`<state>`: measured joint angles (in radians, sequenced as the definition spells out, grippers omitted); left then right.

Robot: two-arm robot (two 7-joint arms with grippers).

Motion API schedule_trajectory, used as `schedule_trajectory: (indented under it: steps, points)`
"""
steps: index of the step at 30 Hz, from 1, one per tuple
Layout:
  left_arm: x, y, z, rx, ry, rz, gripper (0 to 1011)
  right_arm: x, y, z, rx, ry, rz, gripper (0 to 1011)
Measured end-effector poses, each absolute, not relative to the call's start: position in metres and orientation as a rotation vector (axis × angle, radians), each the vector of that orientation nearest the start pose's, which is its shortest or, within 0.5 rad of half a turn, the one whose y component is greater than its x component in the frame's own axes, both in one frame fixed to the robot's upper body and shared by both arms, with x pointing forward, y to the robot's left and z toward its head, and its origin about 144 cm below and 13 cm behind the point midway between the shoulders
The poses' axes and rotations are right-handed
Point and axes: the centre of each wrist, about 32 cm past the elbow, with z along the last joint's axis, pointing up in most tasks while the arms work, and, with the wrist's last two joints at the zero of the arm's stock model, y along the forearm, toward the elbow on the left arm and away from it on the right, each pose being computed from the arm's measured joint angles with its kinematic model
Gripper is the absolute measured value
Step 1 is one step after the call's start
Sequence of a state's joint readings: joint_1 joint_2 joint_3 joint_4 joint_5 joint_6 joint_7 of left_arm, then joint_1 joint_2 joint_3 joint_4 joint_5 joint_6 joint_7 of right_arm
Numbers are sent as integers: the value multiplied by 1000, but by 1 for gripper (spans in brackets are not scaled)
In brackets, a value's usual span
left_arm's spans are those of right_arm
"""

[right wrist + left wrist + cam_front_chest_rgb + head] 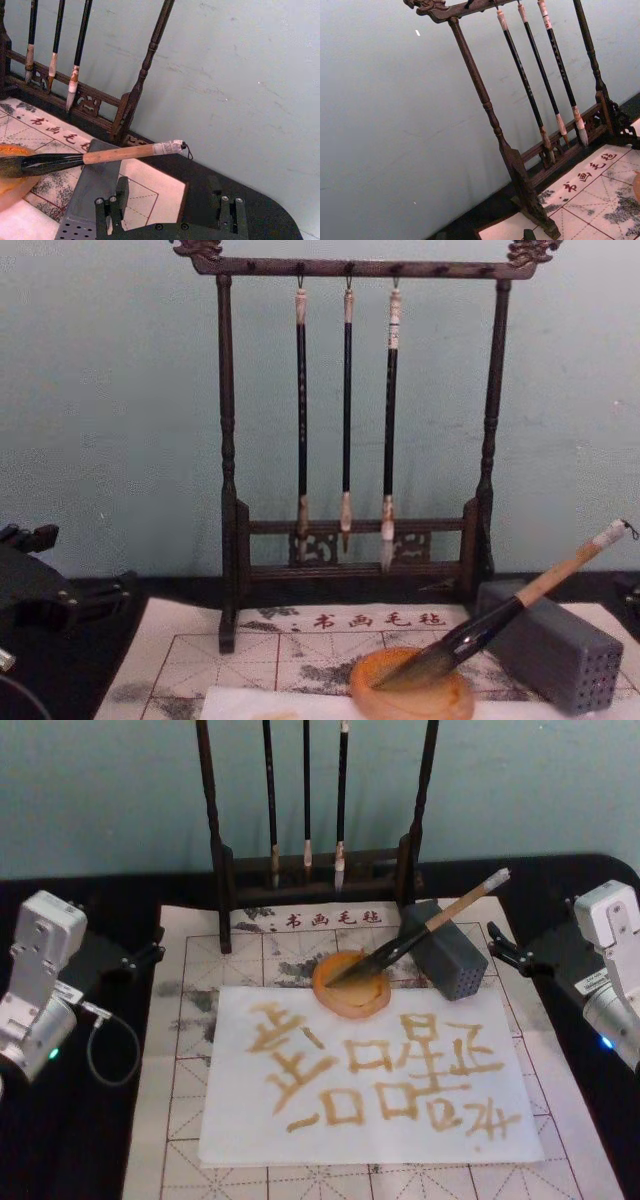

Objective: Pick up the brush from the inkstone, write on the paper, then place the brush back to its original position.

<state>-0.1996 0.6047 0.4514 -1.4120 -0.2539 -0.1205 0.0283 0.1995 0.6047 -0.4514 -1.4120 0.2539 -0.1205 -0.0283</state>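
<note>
The brush (420, 935) lies with its dark bristles in the round orange inkstone (350, 990). Its tan handle leans across the grey perforated block (447, 963), with the whitish end cap pointing to the back right. In front of the inkstone the white paper (370, 1120) carries several amber-coloured characters. My left gripper (152, 945) sits open at the mat's left edge, holding nothing. My right gripper (495, 945) sits open at the mat's right edge, just right of the block. In the right wrist view its fingers (112, 210) stand wide apart below the brush (120, 154).
A dark wooden rack (222, 870) with three thin hanging brushes (347, 410) stands at the back of the table. The beige grid mat (190, 1070) lies under the paper. A cable loop (100, 1055) hangs by my left arm. A pale wall rises behind.
</note>
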Motion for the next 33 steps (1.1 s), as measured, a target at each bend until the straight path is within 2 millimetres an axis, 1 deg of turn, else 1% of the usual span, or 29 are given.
schedule_trajectory:
  steps: [12,18,28,31,33]
  points:
    - [489,310,1140,304,-285,1248,1001,488,-310,1141,-295,-278,-1242,1000]
    - [489,310,1140,304,-285,1248,1001,484,-311,1144,-268,-231,-1224,1000]
    - [489,310,1140,305,-285,1248,1001,483,-313,1153,-165,20,-1168,1000]
    - [489,310,1140,304,-285,1248,1001,485,-313,1156,-104,149,-1149,1000]
    - [489,310,1140,304,-285,1248,1001,487,-312,1156,-75,203,-1139,1000]
